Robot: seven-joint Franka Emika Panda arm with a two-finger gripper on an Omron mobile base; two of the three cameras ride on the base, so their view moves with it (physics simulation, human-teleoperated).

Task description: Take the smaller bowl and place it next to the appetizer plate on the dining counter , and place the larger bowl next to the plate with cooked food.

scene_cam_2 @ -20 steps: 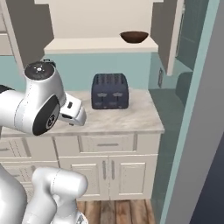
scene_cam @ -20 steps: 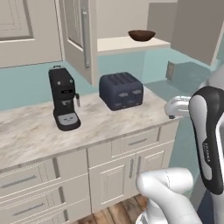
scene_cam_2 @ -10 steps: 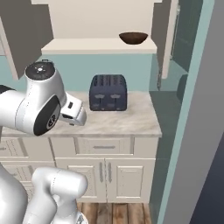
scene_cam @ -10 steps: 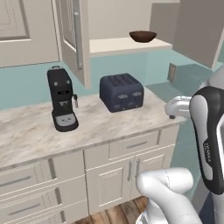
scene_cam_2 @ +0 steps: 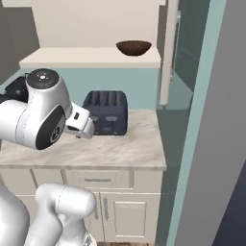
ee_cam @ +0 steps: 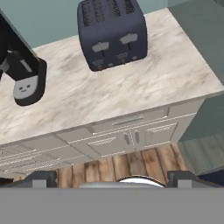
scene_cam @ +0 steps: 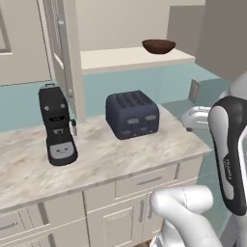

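The shallow dark brown wooden bowl (scene_cam: 158,46) sits on the open cabinet's smooth beige shelf (scene_cam: 120,58); the gripper (ee_cam: 113,177) gapes empty in front of the boxy navy toaster (ee_cam: 112,33).

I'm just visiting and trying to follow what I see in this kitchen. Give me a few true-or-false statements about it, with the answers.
1. The brown bowl sits on the open cabinet shelf above the counter. True.
2. The toaster is white. False: it is dark blue-grey.
3. The coffee machine stands on the counter to the left of the toaster in the left base view. True.
4. The gripper is holding the brown bowl. False: its jaws are open and empty, and the bowl rests on the shelf.
5. The cabinet door above the coffee machine is shut. False: it stands open.
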